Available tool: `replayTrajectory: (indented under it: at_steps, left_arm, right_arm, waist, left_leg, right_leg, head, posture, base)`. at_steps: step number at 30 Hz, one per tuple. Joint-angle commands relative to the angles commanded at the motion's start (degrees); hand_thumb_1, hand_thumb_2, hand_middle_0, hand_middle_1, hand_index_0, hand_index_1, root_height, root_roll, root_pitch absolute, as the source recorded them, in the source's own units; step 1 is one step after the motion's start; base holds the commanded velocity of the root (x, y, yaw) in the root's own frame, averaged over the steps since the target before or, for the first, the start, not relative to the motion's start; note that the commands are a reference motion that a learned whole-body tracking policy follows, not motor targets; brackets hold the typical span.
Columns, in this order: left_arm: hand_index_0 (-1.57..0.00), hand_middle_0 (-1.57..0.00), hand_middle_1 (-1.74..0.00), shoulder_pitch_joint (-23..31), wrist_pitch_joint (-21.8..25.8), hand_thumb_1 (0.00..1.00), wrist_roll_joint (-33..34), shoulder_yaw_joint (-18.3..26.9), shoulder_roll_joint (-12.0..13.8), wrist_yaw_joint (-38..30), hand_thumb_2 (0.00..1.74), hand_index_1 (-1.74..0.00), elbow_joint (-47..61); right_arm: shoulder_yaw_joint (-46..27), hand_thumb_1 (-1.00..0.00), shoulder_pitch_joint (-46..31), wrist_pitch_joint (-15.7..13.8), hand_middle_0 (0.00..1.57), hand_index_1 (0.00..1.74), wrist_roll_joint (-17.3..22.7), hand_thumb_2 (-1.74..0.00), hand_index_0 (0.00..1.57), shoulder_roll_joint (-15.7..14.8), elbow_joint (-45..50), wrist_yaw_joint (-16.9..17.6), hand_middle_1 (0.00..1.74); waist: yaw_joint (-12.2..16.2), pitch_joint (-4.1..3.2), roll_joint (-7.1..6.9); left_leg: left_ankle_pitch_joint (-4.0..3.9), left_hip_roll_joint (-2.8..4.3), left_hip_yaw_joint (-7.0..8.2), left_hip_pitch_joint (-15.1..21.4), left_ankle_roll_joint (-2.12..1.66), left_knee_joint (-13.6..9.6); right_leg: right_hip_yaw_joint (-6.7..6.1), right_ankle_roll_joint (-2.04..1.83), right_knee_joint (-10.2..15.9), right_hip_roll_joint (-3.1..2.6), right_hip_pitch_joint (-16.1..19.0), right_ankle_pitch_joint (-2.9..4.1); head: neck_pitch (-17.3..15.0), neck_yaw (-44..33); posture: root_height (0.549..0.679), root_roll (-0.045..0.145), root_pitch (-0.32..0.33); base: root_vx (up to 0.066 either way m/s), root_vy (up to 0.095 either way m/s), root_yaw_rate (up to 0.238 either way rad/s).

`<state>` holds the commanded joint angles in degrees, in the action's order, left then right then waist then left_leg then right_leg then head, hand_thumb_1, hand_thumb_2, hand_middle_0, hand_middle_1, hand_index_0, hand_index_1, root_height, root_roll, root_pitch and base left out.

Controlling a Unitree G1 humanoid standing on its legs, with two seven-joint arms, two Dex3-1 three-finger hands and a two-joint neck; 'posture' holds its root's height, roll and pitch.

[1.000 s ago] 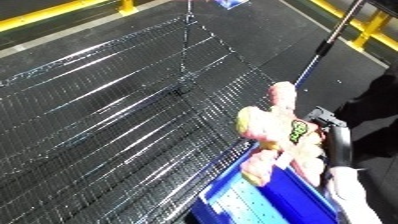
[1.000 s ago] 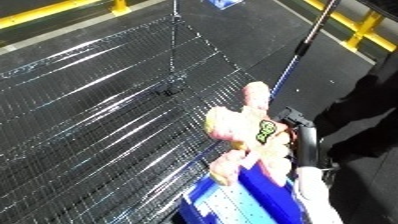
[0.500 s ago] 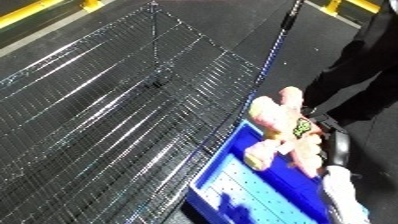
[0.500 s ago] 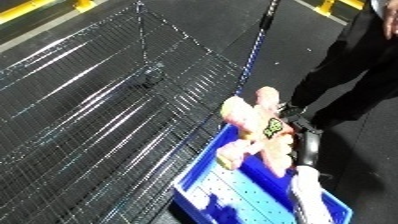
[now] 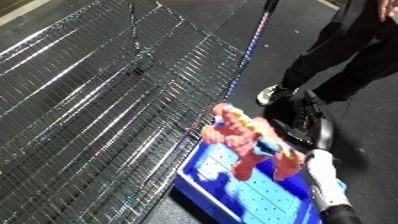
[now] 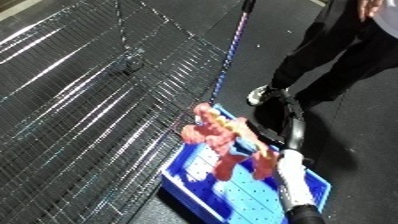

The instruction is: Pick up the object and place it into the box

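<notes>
A pink and orange plush toy (image 5: 242, 136) with a blue patch hangs just above the far end of a blue bin (image 5: 263, 206). My right hand (image 5: 313, 131), black and blurred, is open at the toy's right side, letting it go, and the white forearm (image 5: 325, 178) runs down to the lower right edge. The toy's legs dangle over the bin's dotted floor; whether they touch it I cannot tell. My left hand shows in neither view.
A dark wire mesh surface (image 5: 98, 100) fills the left and middle, its edge beside the bin. A thin pole (image 5: 259, 30) crosses the dark floor at the top. A person in black trousers stands at the upper right, one shoe (image 5: 270, 93) near the bin.
The camera has swung down and right, so more of the bin shows. My right hand has carried the toy from the bin's far rim to over its inside.
</notes>
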<state>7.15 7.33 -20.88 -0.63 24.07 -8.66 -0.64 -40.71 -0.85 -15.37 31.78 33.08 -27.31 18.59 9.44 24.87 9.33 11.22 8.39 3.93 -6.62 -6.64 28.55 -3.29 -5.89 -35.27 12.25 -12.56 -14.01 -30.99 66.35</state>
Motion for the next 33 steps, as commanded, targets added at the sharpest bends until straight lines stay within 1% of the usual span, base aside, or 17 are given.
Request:
replayTrajectory:
  at_steps: [5, 8, 12, 16, 20, 24, 27, 29, 30, 32, 33]
  left_arm:
    - [-1.57, -1.57, -1.74, 0.05, 0.12, 1.00, 0.25, 0.47, -0.04, -0.15, 1.74, -1.74, 0.54]
    - [-1.57, -1.57, -1.74, 0.31, 0.09, 1.00, -0.08, 0.98, -0.19, -0.05, 1.74, -1.74, 0.79]
    - [-1.57, -1.57, -1.74, 0.67, -0.14, 1.00, -0.45, 1.35, -0.50, 0.09, 1.74, -1.74, 0.65]
    - [-1.57, -1.57, -1.74, 0.54, -0.40, 1.00, -0.52, 0.31, -0.64, 0.36, 1.74, -1.74, 0.09]
    - [-1.57, -1.57, -1.74, 0.27, -0.52, 1.00, -0.92, -0.48, -0.55, 0.51, 1.74, -1.74, 0.04]
    - [-1.57, -1.57, -1.74, -0.03, -0.74, 1.00, -1.00, -0.26, -0.09, 0.43, 1.74, -1.74, 0.51]
    - [-1.57, -1.57, -1.74, -0.35, -0.83, 1.00, -0.98, 0.32, 0.21, 0.08, 1.74, -1.74, 1.05]
    - [-1.57, -1.57, -1.74, -0.58, -0.91, 1.00, -0.89, 0.50, 0.26, -0.14, 1.74, -1.74, 1.36]
    - [-1.57, -1.57, -1.74, -0.67, -0.94, 1.00, -0.84, 0.51, 0.25, -0.18, 1.74, -1.74, 1.47]
    - [-1.57, -1.57, -1.74, -0.97, -1.02, 1.00, -0.68, 0.27, 0.23, -0.18, 1.74, -1.74, 1.86]
    - [-1.57, -1.57, -1.74, -1.10, -1.08, 1.00, -0.53, 0.12, 0.18, -0.16, 1.74, -1.74, 2.10]
  right_arm:
    - [1.29, 0.00, 0.24, -0.10, 0.00, 0.00, 0.38, 0.00, 0.00, -1.07, 0.85, -0.54, 0.00]
    - [3.38, 0.00, 0.28, 0.21, 0.00, 0.00, 0.93, 0.00, 0.00, -1.84, 2.97, -2.15, 0.00]
    - [6.98, 0.00, 0.54, 0.85, 0.00, 0.00, -0.26, 0.00, 0.00, -2.79, 7.92, -4.06, 0.00]
    - [11.02, 0.00, 2.64, 1.40, 0.00, 0.00, -1.83, 0.00, 0.00, -2.97, 12.17, -4.85, 0.00]
    - [14.29, 0.00, 4.73, 1.82, 0.00, 0.00, -2.07, 0.00, 0.00, -3.10, 15.35, -5.70, 0.00]
    - [16.85, 0.00, 5.38, 2.61, 0.00, 0.00, -2.27, 0.00, 0.00, -3.28, 17.78, -7.12, 0.00]
    - [18.79, 0.00, 5.55, 3.44, 0.00, 0.00, -3.31, 0.00, 0.00, -3.33, 19.26, -8.12, 0.00]
    - [20.52, 0.00, 5.80, 4.09, 0.00, 0.00, -4.26, 0.00, 0.00, -3.47, 20.22, -8.86, 0.00]
    - [21.33, 0.00, 5.90, 4.37, 0.00, 0.00, -4.66, 0.00, 0.00, -3.54, 20.63, -9.21, 0.00]
    - [23.35, 0.00, 6.12, 5.11, 0.00, 0.00, -5.83, 0.00, 0.00, -3.66, 21.71, -10.13, 0.00]
    - [24.42, 0.00, 6.19, 5.46, 0.00, 0.00, -6.50, 0.00, 0.00, -3.77, 22.37, -10.59, 0.00]
  waist:
    - [-0.43, -0.16, -0.26]
    - [-0.85, -0.16, -0.66]
    - [-1.39, -0.16, -1.36]
    - [-2.48, -0.25, -2.14]
    - [-3.59, -0.08, -2.85]
    - [-4.71, 0.11, -3.65]
    - [-5.51, 0.12, -4.29]
    - [-6.09, 0.12, -4.67]
    - [-6.34, 0.12, -4.83]
    - [-6.92, 0.14, -5.16]
    - [-7.17, 0.12, -5.35]
  left_leg:
    - [-0.11, 0.08, 0.02, -0.05, 0.05, -0.13]
    - [-0.18, 0.18, -0.04, -0.06, 0.06, -0.11]
    - [-0.16, 0.30, -0.10, 0.11, 0.08, -0.10]
    - [0.01, 0.42, -0.26, -0.06, 0.12, 0.37]
    - [0.02, 0.49, -0.59, -0.58, 0.19, 0.92]
    - [-0.17, 0.50, -1.11, -1.15, 0.26, 1.13]
    - [-0.37, 0.55, -1.55, -1.45, 0.26, 1.14]
    - [-0.51, 0.55, -1.86, -1.59, 0.28, 1.07]
    - [-0.59, 0.54, -1.99, -1.64, 0.29, 1.01]
    - [-0.75, 0.51, -2.27, -1.76, 0.30, 0.85]
    - [-0.82, 0.50, -2.42, -1.82, 0.31, 0.75]
  right_leg:
    - [0.10, -0.08, 0.01, -0.15, -0.11, 0.02]
    - [0.10, -0.10, -0.12, -0.30, -0.15, -0.03]
    - [0.11, -0.13, -0.37, -0.49, -0.03, -0.04]
    - [0.09, -0.21, -0.49, -0.63, 0.08, 0.11]
    - [0.22, -0.21, -0.74, -0.73, 0.09, 0.11]
    - [0.51, -0.15, -0.98, -0.81, 0.22, -0.04]
    - [0.77, -0.12, -1.04, -0.83, 0.37, -0.17]
    - [0.98, -0.10, -1.11, -0.86, 0.47, -0.33]
    - [1.08, -0.08, -1.14, -0.87, 0.52, -0.40]
    - [1.36, -0.05, -1.20, -0.88, 0.60, -0.56]
    - [1.52, -0.04, -1.22, -0.88, 0.63, -0.60]
  head:
    - [-0.69, -2.61]
    - [-1.02, -5.08]
    - [-1.49, -7.20]
    - [-1.14, -8.83]
    - [-0.37, -10.99]
    - [-0.53, -14.49]
    - [-0.33, -19.37]
    - [1.08, -23.65]
    - [1.16, -23.94]
    - [1.34, -30.09]
    - [1.29, -31.93]
  posture:
    - [0.653, 0.079, -0.114]
    - [0.653, 0.077, -0.114]
    - [0.652, 0.074, -0.116]
    - [0.652, 0.070, -0.119]
    - [0.651, 0.066, -0.122]
    - [0.650, 0.062, -0.124]
    - [0.650, 0.060, -0.124]
    - [0.650, 0.058, -0.123]
    - [0.650, 0.057, -0.123]
    - [0.650, 0.056, -0.122]
    - [0.650, 0.055, -0.121]
  base:
    - [0.007, -0.004, -0.004]
    - [0.015, -0.009, -0.001]
    - [0.008, -0.013, 0.020]
    - [0.003, -0.014, 0.047]
    - [-0.004, -0.014, 0.091]
    - [0.000, -0.011, 0.131]
    - [0.002, -0.009, 0.122]
    - [0.008, -0.007, 0.123]
    - [0.010, -0.004, 0.109]
    - [0.011, -0.006, 0.117]
    - [0.012, -0.009, 0.107]
